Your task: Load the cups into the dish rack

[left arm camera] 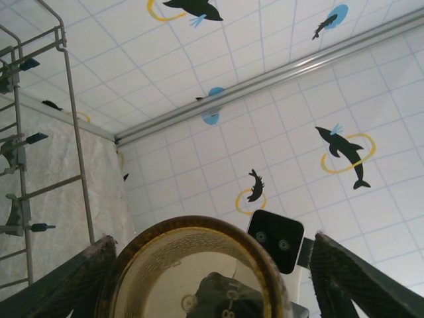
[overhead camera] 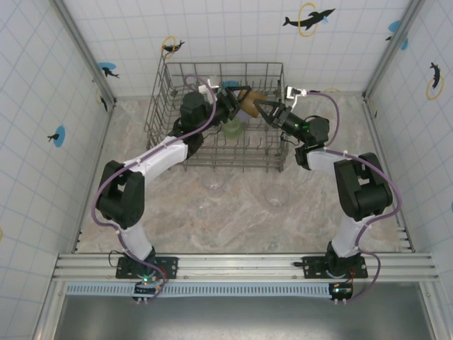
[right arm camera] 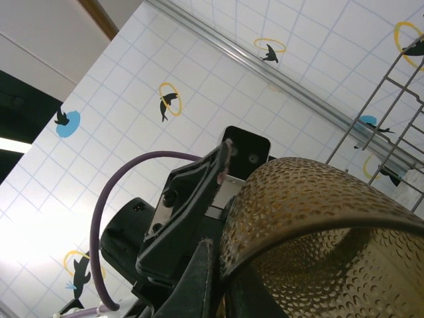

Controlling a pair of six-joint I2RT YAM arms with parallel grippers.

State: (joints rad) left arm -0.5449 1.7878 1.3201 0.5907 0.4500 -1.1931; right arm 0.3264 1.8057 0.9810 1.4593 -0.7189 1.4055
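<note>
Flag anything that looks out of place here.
The amber cup is in mid-air over the rack, its rim pinched by the right fingers while the left fingers straddle it, not closed. Two clear cups sit on the table outside the rack.

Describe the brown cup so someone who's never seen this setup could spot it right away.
Find the grey wire dish rack at the far side of the table. Over it, between the left gripper and right gripper, is the amber-brown cup. Unlike the light green cup in the rack and the clear cups on the table, it is brown, dimpled and held aloft.
</note>
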